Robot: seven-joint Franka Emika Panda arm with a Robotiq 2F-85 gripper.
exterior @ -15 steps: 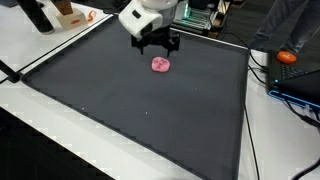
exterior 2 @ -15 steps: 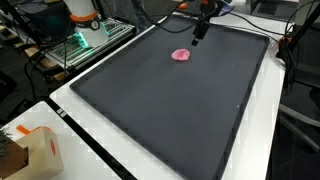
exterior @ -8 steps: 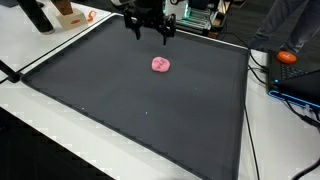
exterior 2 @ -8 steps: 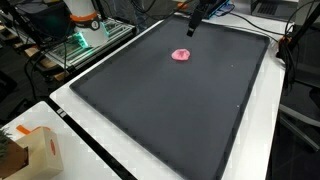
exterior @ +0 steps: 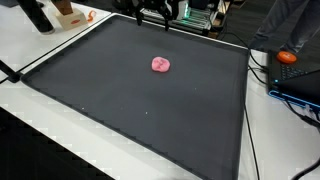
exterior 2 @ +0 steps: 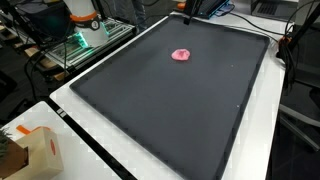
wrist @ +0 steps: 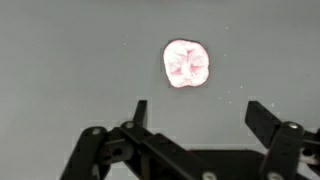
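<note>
A small pink lumpy object lies on the dark mat toward its far side; it also shows in the other exterior view. In the wrist view the pink object lies on the grey mat beyond the fingertips. My gripper is open and empty, high above the mat. In both exterior views only its fingertips show at the top edge, well above the pink object.
A white table border surrounds the mat. An orange object and cables lie at one side. A cardboard box stands at a table corner. Equipment with green lights stands behind the mat.
The gripper has risen straight up from just above the pink object until it is nearly out of both exterior views. The pink object has stayed in place.
</note>
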